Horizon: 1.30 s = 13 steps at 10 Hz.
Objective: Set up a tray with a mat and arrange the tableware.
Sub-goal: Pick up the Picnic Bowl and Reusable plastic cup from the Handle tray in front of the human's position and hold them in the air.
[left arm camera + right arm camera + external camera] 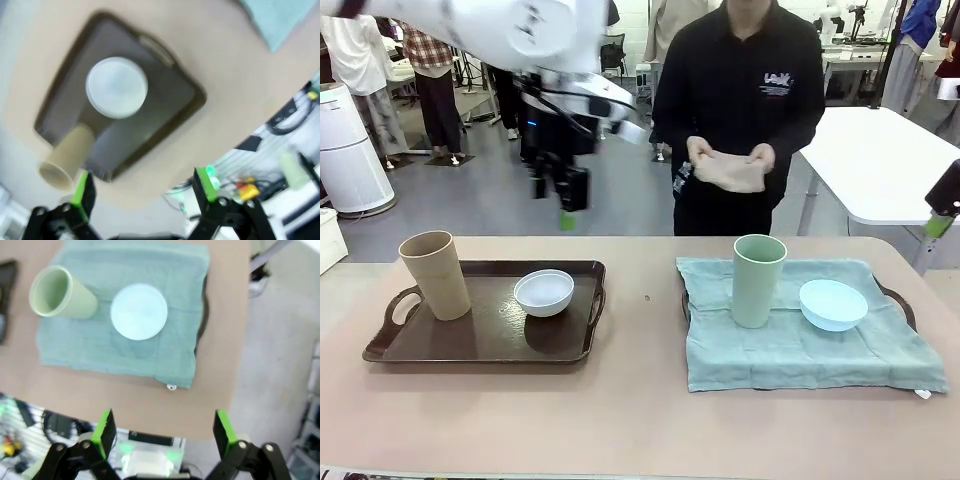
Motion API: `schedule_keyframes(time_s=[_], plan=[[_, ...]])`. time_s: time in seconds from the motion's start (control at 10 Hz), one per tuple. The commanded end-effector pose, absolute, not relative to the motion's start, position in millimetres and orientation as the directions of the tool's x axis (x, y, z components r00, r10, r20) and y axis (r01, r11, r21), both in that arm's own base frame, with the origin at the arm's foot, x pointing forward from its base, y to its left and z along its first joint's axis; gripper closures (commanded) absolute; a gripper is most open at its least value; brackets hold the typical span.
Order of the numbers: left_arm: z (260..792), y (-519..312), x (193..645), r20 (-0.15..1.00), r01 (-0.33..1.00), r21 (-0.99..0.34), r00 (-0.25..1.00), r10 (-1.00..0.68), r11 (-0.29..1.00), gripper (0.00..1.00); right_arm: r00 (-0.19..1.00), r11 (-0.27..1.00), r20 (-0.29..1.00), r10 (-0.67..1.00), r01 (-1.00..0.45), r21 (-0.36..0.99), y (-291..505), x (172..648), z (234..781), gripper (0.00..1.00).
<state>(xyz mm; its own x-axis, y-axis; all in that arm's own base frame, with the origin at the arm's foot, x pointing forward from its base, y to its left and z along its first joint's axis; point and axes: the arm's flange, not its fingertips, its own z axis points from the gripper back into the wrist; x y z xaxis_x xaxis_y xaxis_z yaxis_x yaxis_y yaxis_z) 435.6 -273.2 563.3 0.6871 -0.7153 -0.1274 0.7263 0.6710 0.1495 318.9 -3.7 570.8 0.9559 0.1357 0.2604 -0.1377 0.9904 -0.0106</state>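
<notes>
Released: left claw (141,185), right claw (162,427) (both empty); tan tumbler (436,273) on tray (455,342).

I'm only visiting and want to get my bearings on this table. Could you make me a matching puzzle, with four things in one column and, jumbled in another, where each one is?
Things
1. tan tumbler
2. white bowl
3. pale green tumbler
4. beige cloth

Places
A. on the green mat, beside the light blue bowl
B. held by the person
C. left end of the brown tray
D. right half of the brown tray

Pairs: 1-C, 2-D, 3-A, 4-B
</notes>
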Motion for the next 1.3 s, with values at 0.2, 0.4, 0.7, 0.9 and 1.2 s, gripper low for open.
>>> schedule_keyframes(time_s=[0.2, 0.4, 0.7, 0.9, 1.2], plan=[[562.5, -96.2, 396.2, -0.171, 0.382, 0.101, 0.916, -0.362, 0.919, 0.00, 0.973, 0.999, 0.228, 0.042, -0.046, 0.014, -25.8, 304.5, 569.7, 0.00], [584.0, -156.2, 413.1, -0.166, 0.520, 0.121, 0.851, -0.499, 0.846, 0.00, 0.968, 0.998, 0.243, 0.058, -0.065, 0.022, -31.1, 308.1, 569.6, 0.00], [594.6, -112.0, 399.6, -0.043, 0.457, -0.091, 0.886, -0.462, 0.885, 0.00, 0.979, 0.943, 0.195, 0.055, -0.115, 0.313, -36.6, 313.0, 580.8, 0.00], [606.2, -68.6, 388.9, 0.111, 0.353, -0.369, 0.935, -0.337, 0.860, 0.00, 0.991, 0.780, 0.129, -0.025, -0.062, 0.622, -62.2, 325.2, 582.1, 0.00], [593.5, -4.1, 361.9, 0.117, 0.170, -0.763, 0.985, -0.126, 0.623, 0.00, 0.986, 0.722, 0.056, -0.158, 0.076, 0.688, -80.8, 336.9, 569.2, 0.00]])
